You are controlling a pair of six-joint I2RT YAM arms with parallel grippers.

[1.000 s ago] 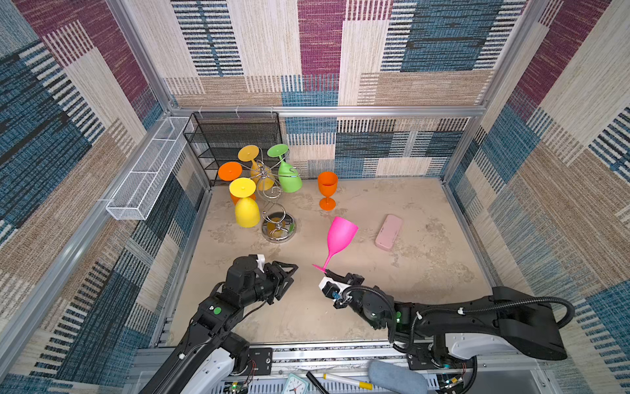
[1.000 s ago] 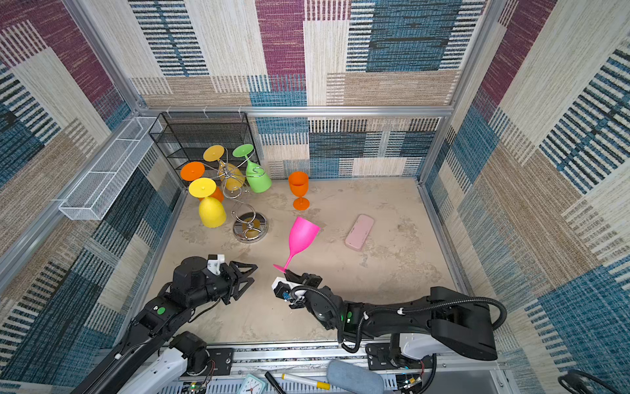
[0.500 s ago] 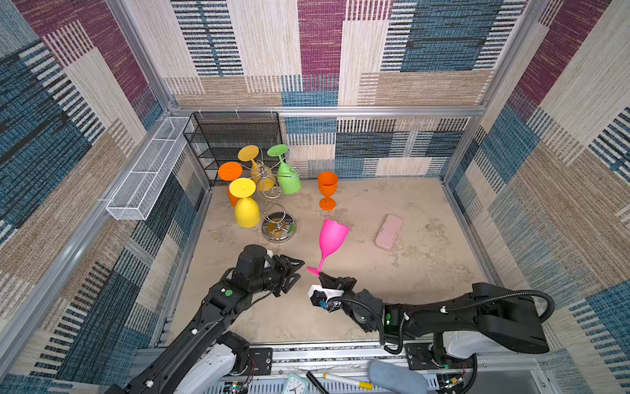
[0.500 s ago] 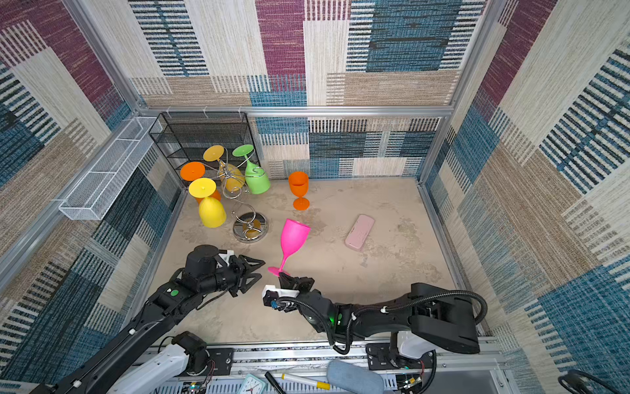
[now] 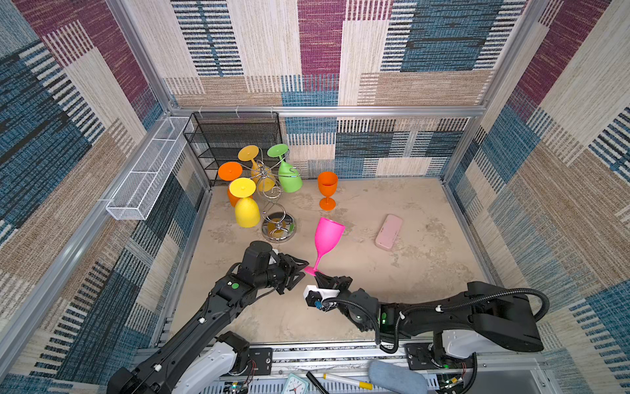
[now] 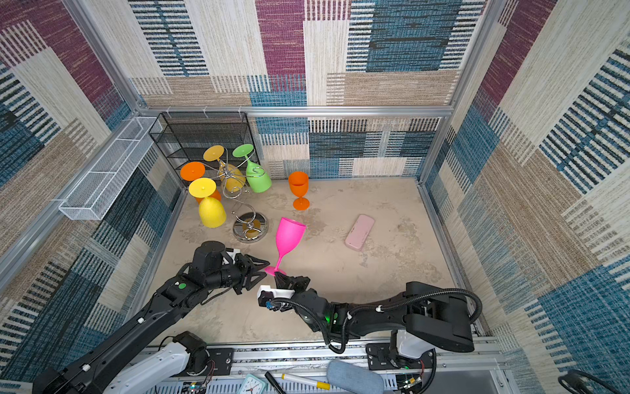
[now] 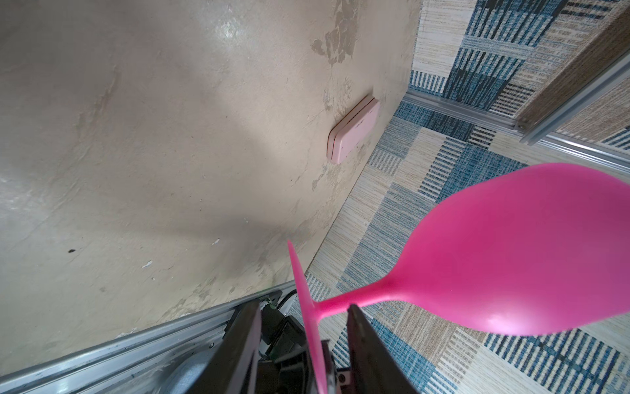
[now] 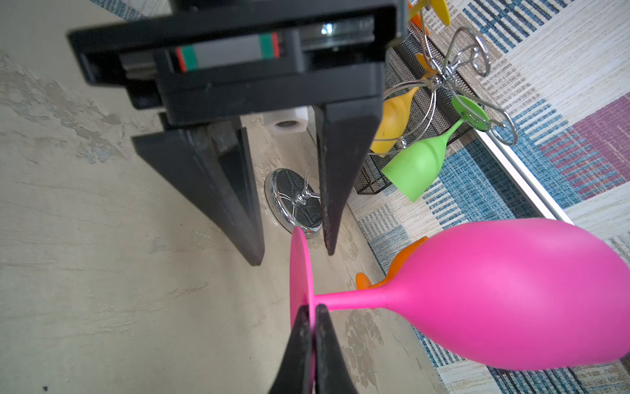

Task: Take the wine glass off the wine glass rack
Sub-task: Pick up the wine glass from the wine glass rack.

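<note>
Now, wine glass (image 5: pixel 327 235) foot in pinch of right gripper (image 5: pixel 318 275), left gripper (image 5: pixel 304 268) spread astride it.

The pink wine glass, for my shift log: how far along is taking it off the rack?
Done: the pink wine glass is off the chrome rack. In hand: the right pincer is shut on its foot, and the left pincer stands open astride that foot. Left: likely setting it down on the table.

The black right gripper (image 8: pixel 312 309) pinches the pink plastic wine glass (image 8: pixel 494 300) by its foot between its fingertips; the black left gripper (image 7: pixel 300 308) straddles that foot, fingers parted.
</note>
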